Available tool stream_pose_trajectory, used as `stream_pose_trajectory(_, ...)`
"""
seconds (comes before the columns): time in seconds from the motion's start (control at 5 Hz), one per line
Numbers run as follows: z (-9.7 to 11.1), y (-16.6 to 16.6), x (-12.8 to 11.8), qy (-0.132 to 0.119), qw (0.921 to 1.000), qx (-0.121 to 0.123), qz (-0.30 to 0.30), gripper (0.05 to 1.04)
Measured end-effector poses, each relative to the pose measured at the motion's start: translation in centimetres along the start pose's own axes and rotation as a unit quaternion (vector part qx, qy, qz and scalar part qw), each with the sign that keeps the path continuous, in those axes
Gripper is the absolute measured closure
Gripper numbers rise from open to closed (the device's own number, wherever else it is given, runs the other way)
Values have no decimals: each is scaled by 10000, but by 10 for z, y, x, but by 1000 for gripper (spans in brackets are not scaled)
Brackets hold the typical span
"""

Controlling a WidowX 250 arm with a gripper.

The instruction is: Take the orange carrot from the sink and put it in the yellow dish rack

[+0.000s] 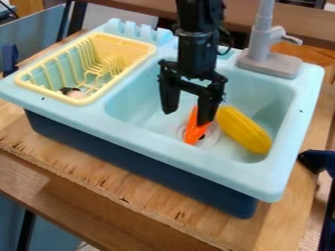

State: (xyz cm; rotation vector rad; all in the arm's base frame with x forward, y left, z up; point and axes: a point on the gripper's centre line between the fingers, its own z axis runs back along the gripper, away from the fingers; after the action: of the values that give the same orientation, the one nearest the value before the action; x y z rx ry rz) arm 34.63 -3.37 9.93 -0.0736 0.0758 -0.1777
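The black gripper hangs down over the basin of the light-blue toy sink, its two fingers apart. An orange pointed thing, perhaps a carrot, stands or leans by the drain, close to the right-hand finger, which partly covers it. Whether they touch, I cannot tell. Just right of that finger, a yellow corn cob lies slanted in the basin.
A yellow dish rack sits on the sink's left side, with a small dark and pale thing in its near corner. The grey faucet rises behind the basin at the right. Wooden table surrounds the sink's front.
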Motion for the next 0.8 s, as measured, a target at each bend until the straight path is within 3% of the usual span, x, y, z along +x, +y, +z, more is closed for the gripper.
stream_pose_trajectory(0.4,-19,-2,1,248,9996,-115,75,134)
stream_pose_trajectory(0.6,-29,-2,4,396,9991,-65,136,421)
stream_pose_trajectory(0.8,-28,1,0,504,9985,72,204,617)
